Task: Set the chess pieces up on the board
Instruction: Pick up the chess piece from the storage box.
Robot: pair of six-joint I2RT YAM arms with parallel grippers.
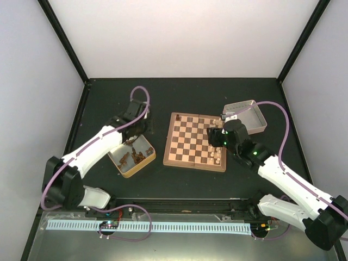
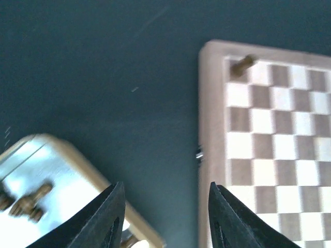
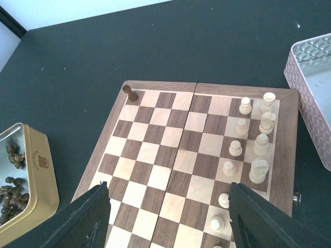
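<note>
The left pincer (image 2: pixel 168 219) hangs released, its two dark fingers (image 2: pixel 108 219) parted with nothing between them, over a strip of bare dark counter (image 2: pixel 103 77). Just under its left finger lies the corner of the gold tin (image 2: pixel 67 165), with several dark brown chess pieces (image 2: pixel 28 202) loose inside; just under its right finger runs the border of the chessboard (image 2: pixel 209 129). Ahead and to the right of this pincer, one dark brown rook (image 2: pixel 241 65) sits on the board's far corner square. The right pincer (image 3: pixel 165 222) is also released and empty, jaws spread wide above the near part of the board. Just ahead of its right finger, cream pieces (image 3: pixel 253 139) stand in two rows along that edge of the board. Off to its left is the gold tin, and far ahead on the right, clear of the board, is the silver tin (image 3: pixel 310 93).
</note>
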